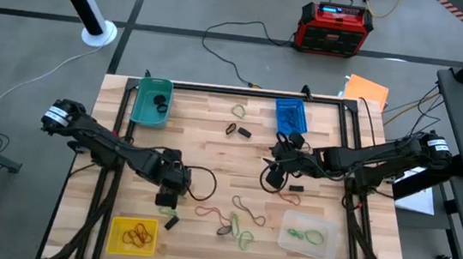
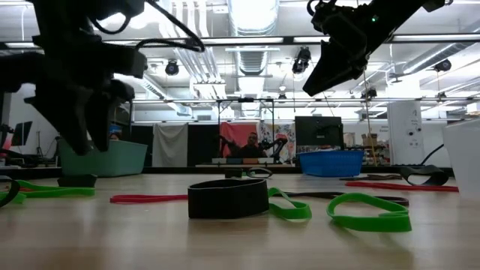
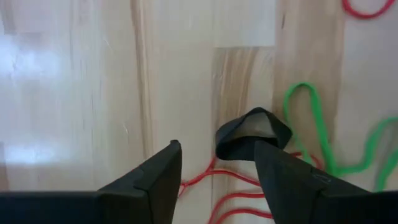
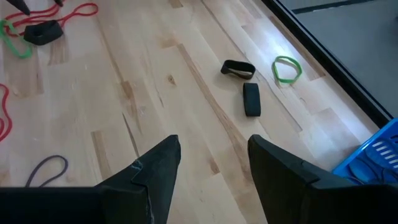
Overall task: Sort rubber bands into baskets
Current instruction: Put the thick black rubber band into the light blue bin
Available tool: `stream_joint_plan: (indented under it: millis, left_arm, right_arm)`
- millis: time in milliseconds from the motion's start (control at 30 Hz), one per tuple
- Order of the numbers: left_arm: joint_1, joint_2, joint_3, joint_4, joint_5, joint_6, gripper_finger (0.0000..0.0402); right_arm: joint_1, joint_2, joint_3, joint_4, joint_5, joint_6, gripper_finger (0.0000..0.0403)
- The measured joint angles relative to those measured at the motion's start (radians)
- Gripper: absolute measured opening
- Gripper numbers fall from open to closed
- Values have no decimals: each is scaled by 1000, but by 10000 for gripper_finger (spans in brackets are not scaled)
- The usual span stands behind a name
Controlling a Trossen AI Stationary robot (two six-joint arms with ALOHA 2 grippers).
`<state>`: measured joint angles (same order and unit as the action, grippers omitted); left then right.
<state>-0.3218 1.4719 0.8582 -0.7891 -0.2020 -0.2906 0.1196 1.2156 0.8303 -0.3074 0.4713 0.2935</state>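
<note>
Four baskets (image 1: 151, 102) each w/ a few rubber bands (image 1: 239, 221), ~dozen still loose mid-table; left gripper (image 3: 217, 165) jaws spread over a black band, right gripper (image 4: 214, 155) spread, empty.

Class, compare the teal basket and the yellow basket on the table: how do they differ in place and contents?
The teal basket sits at the table's far left corner; the yellow basket sits at the near left corner. The teal basket holds black bands; the yellow basket holds red-orange bands. Both are small, shallow, rectangular trays.
</note>
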Motion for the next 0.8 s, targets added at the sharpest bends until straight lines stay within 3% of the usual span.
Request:
stream_joint_plan:
  millis: [367, 800]
  left_arm:
    - [26, 0, -115, 180, 2, 35, 168]
    - [24, 61, -121, 187, 55, 49, 101]
  right_arm:
    - [0, 0, 0, 9, 0, 2, 185]
    - [0, 0, 0, 10, 0, 12, 185]
